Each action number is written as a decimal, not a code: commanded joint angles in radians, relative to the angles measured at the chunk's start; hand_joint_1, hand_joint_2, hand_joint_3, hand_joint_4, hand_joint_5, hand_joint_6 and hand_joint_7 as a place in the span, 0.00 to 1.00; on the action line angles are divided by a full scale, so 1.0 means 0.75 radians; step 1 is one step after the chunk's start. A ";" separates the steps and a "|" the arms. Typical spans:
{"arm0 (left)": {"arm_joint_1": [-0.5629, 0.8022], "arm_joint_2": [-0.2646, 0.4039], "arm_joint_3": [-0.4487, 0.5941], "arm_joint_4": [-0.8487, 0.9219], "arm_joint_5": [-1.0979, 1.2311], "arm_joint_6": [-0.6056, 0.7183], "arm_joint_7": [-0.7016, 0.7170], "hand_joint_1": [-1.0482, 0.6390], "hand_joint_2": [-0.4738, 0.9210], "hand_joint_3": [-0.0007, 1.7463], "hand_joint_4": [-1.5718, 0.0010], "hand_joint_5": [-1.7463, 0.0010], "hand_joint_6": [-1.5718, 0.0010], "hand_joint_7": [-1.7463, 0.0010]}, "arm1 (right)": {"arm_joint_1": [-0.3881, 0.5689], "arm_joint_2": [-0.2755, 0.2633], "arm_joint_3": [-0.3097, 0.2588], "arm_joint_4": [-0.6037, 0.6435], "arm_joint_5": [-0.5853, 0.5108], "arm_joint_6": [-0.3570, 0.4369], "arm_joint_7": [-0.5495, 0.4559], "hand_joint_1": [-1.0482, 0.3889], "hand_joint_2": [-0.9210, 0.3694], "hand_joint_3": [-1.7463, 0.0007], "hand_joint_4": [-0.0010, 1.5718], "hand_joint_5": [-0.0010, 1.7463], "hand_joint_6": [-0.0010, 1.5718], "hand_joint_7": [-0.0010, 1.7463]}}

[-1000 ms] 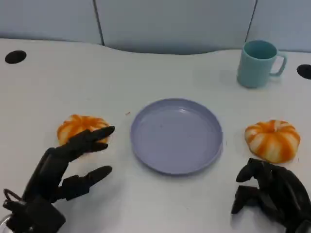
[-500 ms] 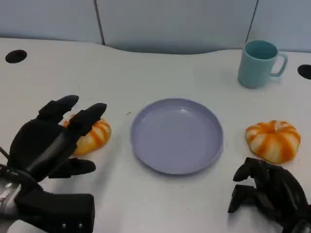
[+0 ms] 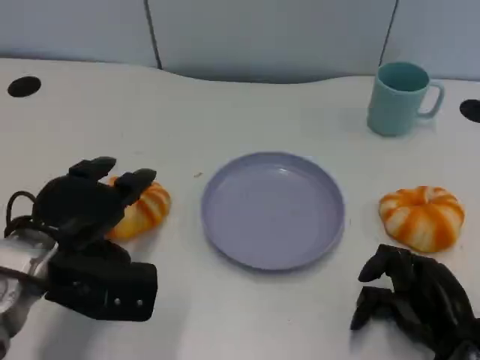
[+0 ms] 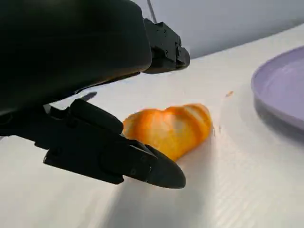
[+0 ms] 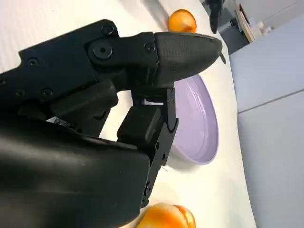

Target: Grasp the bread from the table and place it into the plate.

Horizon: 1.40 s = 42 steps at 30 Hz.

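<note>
Two orange-and-white striped bread rolls lie on the white table. The left bread [image 3: 147, 210] [image 4: 171, 128] sits left of the lilac plate [image 3: 272, 214] [image 4: 285, 90]; the right bread [image 3: 421, 216] [image 5: 166, 216] sits on the plate's other side. My left hand [image 3: 86, 204] hovers over the left bread, fingers [image 4: 161, 45] spread above it and thumb [image 4: 118, 154] beside it, with a gap to the bread. My right hand [image 3: 414, 298] rests near the table's front edge, just in front of the right bread, fingers curled in and holding nothing.
A teal mug [image 3: 399, 97] stands at the back right. Black round holes [image 3: 23, 86] mark the table's far corners. The plate [image 5: 199, 118] is bare, and the left bread [image 5: 182, 20] lies beyond it in the right wrist view.
My left hand moved across and came down over the left bread, now covering part of it. The right hand has barely moved.
</note>
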 commanded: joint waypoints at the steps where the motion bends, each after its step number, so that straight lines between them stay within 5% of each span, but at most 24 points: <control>1: -0.145 -0.016 -0.089 0.227 0.001 0.013 0.052 0.22 0.98 0.00 0.97 0.98 0.92 0.99 | 0.020 -0.014 -0.006 0.006 0.004 0.017 0.006 0.43 0.00 0.76 0.80 0.59 0.74 0.55; 23: -0.521 -0.225 -0.381 0.830 -0.021 0.087 0.227 0.21 0.95 0.00 1.00 1.00 0.95 1.00 | 0.027 -0.019 -0.008 -0.006 -0.005 0.027 -0.001 0.44 0.00 0.75 0.79 0.61 0.73 0.57; 42: -0.581 -0.298 -0.390 0.999 -0.151 0.172 -0.172 0.23 0.91 0.00 0.96 0.98 0.93 0.99 | 0.130 -0.029 -0.011 -0.143 0.014 0.060 0.016 0.43 0.00 0.75 0.79 0.61 0.73 0.58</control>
